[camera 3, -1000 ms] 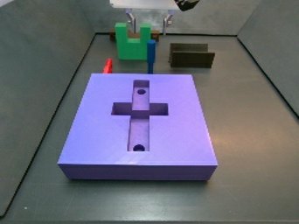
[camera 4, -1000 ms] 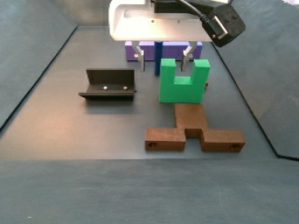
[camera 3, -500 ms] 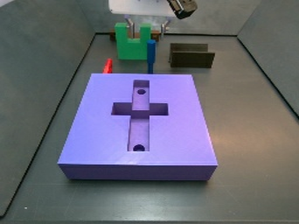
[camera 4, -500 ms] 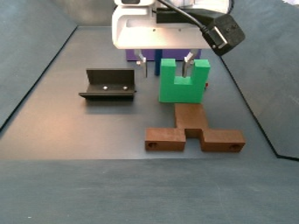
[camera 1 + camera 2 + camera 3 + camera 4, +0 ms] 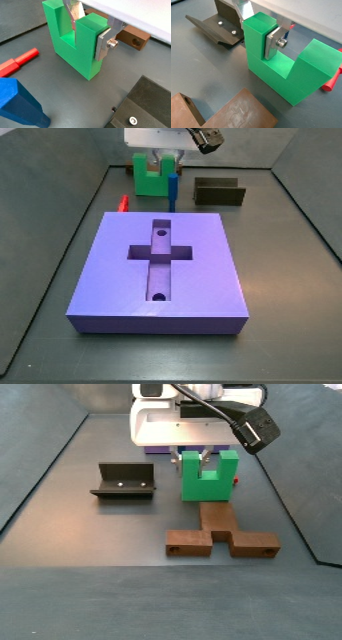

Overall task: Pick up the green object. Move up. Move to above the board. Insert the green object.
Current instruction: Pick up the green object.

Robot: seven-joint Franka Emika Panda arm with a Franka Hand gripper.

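We see the gripper [image 5: 87, 31] lowered over the green object [image 5: 75, 42], with one prong of that U-shaped block between the fingers [image 5: 105, 43]. In both wrist views a silver finger plate lies flat against the prong's outer face, and the other finger sits inside the notch against the prong's inner face. The fingers look clamped on that prong. The green object [image 5: 209, 476] stands upright with its base on the dark surface [image 5: 94, 534].

Left to right in a side view: the dark fixture [image 5: 124, 482] stands well apart from the fingers, then the green object under the white gripper body [image 5: 187, 422], and a brown block [image 5: 225, 533] lies near the green object's base.

In a side view the board [image 5: 162, 271] lies flat, well apart from the fingers, cross-shaped recess up. A red piece [image 5: 123, 203] and a blue stick [image 5: 174, 193] sit between the board and the green object [image 5: 144, 172].

In a wrist view a red peg [image 5: 17, 60] and a blue block [image 5: 19, 103] lie near the fingers.
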